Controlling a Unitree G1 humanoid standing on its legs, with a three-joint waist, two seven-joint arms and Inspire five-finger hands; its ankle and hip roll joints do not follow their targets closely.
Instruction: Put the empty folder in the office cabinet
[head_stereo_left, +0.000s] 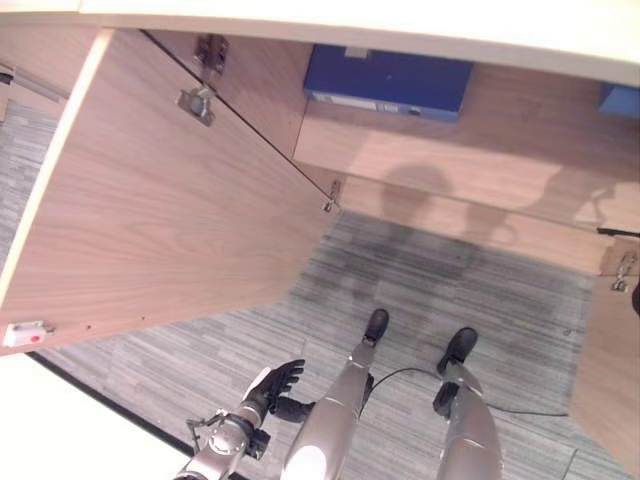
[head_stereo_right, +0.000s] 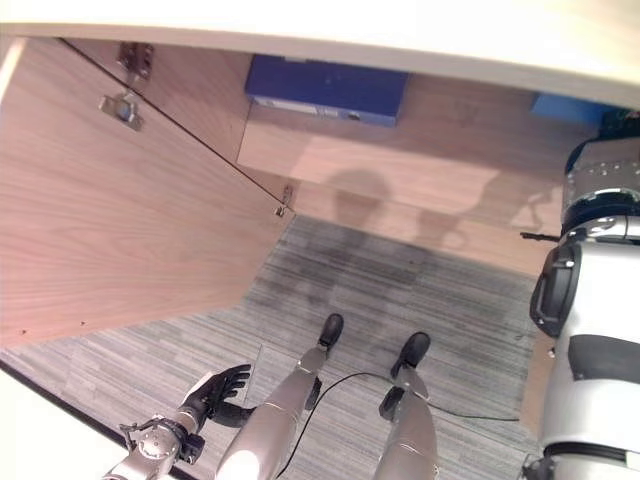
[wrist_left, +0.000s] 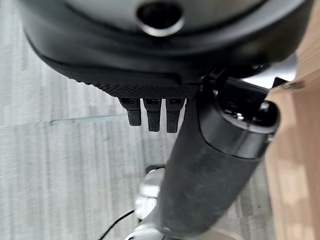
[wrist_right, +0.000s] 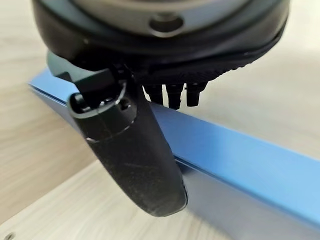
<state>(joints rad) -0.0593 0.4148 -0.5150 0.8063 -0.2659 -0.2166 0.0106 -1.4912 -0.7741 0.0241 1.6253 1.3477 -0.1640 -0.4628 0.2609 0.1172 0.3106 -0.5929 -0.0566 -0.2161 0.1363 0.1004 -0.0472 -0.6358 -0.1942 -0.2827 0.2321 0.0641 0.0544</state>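
Folder (wrist_right: 240, 155), blue, lies on the wooden shelf (head_stereo_left: 440, 150) inside the cabinet, so the main step looks nearly done. The right robot hand (wrist_right: 135, 150) is on it: the thumb lies across its near face and the fingers reach over its upper edge, but I cannot tell whether they clamp it or only rest there. What seems left is letting go, drawing the arm out and perhaps closing the door (head_stereo_left: 150, 220), which stands wide open on the left. The left robot hand (head_stereo_left: 272, 385) hangs low over the carpet (head_stereo_left: 450, 290), fingers apart and empty. A second folder (head_stereo_left: 390, 80) sits further left on the shelf, well apart; nothing blocks the way out.
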